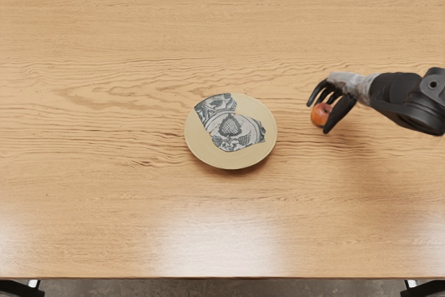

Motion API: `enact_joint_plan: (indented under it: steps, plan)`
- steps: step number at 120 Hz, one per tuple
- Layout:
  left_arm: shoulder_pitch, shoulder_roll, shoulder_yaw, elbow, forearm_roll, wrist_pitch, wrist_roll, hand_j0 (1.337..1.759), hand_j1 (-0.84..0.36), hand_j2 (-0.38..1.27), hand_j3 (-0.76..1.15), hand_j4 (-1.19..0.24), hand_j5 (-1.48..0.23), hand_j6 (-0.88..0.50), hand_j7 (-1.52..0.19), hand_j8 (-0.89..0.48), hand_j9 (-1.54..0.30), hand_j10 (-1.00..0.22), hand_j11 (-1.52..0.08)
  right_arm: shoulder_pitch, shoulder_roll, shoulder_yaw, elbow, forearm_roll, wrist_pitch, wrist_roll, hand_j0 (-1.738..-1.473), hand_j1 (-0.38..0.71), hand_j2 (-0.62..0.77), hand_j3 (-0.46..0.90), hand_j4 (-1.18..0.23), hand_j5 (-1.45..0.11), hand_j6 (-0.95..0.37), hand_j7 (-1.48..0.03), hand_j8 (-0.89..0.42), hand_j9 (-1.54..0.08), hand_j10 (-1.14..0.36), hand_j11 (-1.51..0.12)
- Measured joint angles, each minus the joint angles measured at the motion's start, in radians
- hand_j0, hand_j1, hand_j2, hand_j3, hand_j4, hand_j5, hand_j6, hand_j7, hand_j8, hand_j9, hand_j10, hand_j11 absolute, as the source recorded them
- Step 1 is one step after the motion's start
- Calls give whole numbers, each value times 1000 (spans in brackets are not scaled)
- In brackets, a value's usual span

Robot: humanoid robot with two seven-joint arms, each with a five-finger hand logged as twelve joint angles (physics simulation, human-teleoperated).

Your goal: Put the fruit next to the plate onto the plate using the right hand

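Right hand [339,92] reaches in from the right edge, poised over the fruit [320,114]. Fingers [340,112] released and spread, arched around the fruit, not clenched on it. The fruit rests on the bench [104,206], right of the plate [198,145] and apart from it.

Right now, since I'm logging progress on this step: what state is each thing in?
fruit: on the table, right of the plate, apart from it.
plate: flat on the table, no fruit on it.
right hand: at the fruit; whether it grips it cannot be told.
left hand: out of view.
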Motion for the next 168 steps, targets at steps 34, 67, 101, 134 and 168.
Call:
enact_joint_plan:
  steps: [34,67,101,134,168]
  plan:
    - [0,0,0,0,0,0,0,1658,73,46,0,-230,-299,-230,-299,-230,-299,-230,-299,70,36,6,41,79,57,0,-1658,249,161,0,-576,-751,-499,-749,-483,-751,-576,-749]
    - [0,0,0,0,0,0,0,1658,74,46,0,-230,-299,-230,-299,-230,-299,-230,-299,97,212,13,2,86,51,0,-1658,266,180,1,-567,-755,-484,-746,-469,-753,-569,-752]
    - [0,0,0,0,0,0,0,1658,74,46,0,-230,-299,-230,-299,-230,-299,-230,-299,99,371,12,-96,21,39,0,-1658,276,184,0,-566,-762,-481,-749,-458,-760,-567,-759]
    - [0,0,0,0,0,0,0,1658,73,46,0,-230,-299,-230,-299,-230,-299,-230,-299,100,382,14,-108,15,36,0,-1658,158,11,0,-439,-581,-411,-575,-405,-579,-440,-578]
    - [0,0,0,0,0,0,0,1658,73,46,0,-230,-299,-230,-299,-230,-299,-230,-299,106,292,77,-67,107,82,0,-1658,-42,-26,0,-261,-341,-255,-340,-253,-341,-261,-341]
